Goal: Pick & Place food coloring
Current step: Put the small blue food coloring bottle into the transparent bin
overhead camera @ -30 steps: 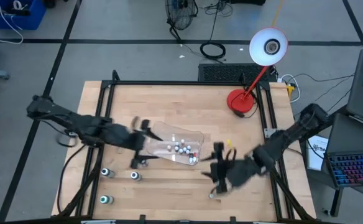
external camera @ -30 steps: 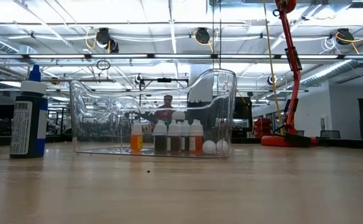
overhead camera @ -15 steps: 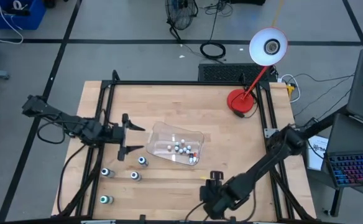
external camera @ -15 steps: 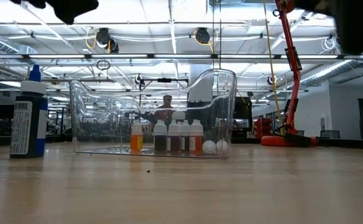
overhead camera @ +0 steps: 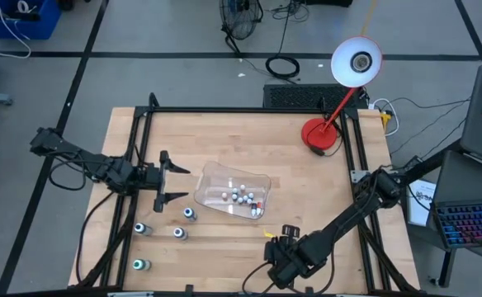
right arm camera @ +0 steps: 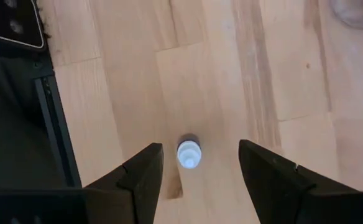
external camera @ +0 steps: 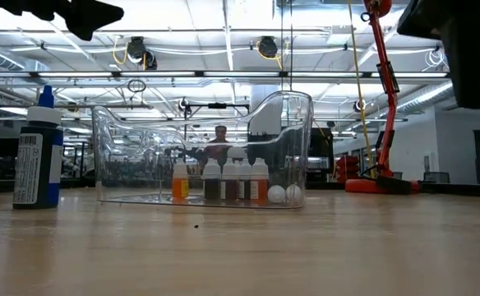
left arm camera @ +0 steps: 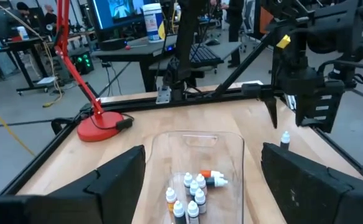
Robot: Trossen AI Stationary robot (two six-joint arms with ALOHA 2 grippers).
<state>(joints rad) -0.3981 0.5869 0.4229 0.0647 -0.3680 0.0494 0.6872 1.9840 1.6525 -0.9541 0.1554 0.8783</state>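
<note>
we look down on a wooden desk (overhead camera: 307,198) where a clear tray (overhead camera: 232,191) sits near the middle, holding a cluster of small food coloring bottles (overhead camera: 239,196). seen level from the low camera, those bottles (external camera: 221,181) stand upright in a row inside the tray (external camera: 203,148), with two round white caps lying beside them at the row's end.

our left hand (overhead camera: 168,175) hovers just beside the tray's left end, fingers spread wide apart and holding nothing; from its wrist camera the tray (left arm camera: 197,162) lies straight ahead between the two dark fingers (left arm camera: 116,177).

four more bottles stand loose on the desk in front of the left hand: one (overhead camera: 189,214) near the tray's front left corner, two others (overhead camera: 178,233) and (overhead camera: 140,228) closer to the front edge, and a green-topped one (overhead camera: 139,265) at the very front.

our right hand (overhead camera: 279,250) hangs over the front edge of the desk, fingers (right arm camera: 138,177) parted and pointing down, with a lone white-capped bottle (right arm camera: 189,154) standing on the wood between them, untouched.

a red desk lamp (overhead camera: 323,132) stands at the far right corner.
</note>
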